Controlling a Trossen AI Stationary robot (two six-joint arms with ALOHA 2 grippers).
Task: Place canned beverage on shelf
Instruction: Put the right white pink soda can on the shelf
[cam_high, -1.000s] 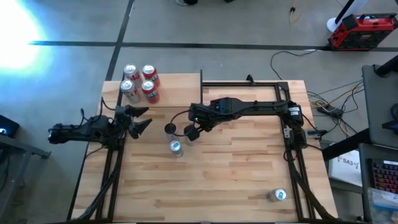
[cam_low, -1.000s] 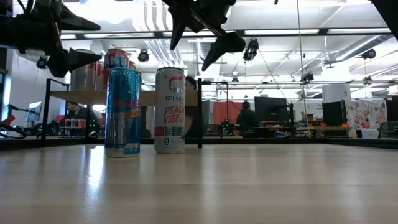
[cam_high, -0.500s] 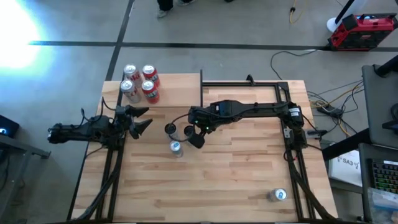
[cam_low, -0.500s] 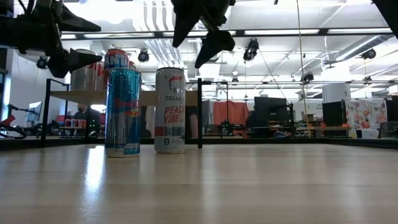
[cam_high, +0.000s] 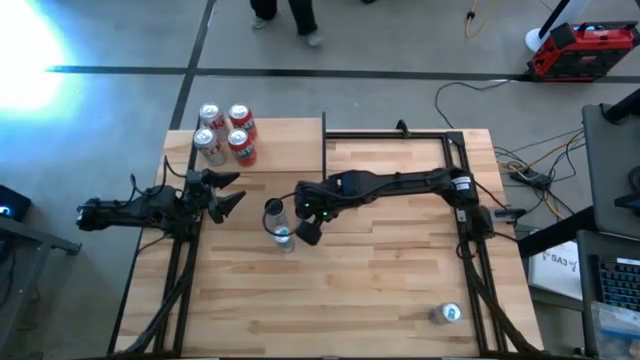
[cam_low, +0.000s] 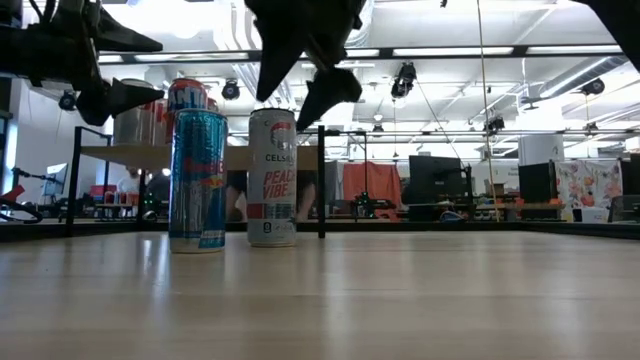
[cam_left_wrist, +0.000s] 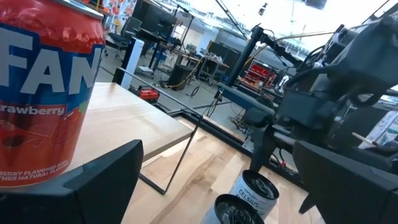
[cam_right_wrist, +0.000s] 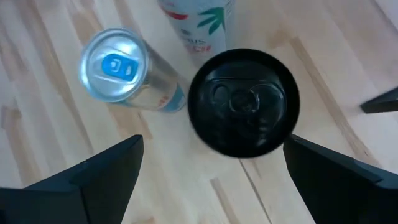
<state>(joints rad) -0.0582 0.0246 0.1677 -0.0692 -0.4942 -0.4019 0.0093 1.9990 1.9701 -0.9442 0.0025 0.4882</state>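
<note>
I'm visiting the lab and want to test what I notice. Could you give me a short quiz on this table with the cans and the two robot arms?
1. True or false: the right gripper already holds a can.
2. How many cans stand on the shelf?
3. Which can is the right gripper over? A) black-topped can B) blue-tabbed can C) lone can near the table's corner

Key: 1. False; its fingers are open, above the can. 2. Four. 3. A. The left gripper waits open beside the shelf.
</note>
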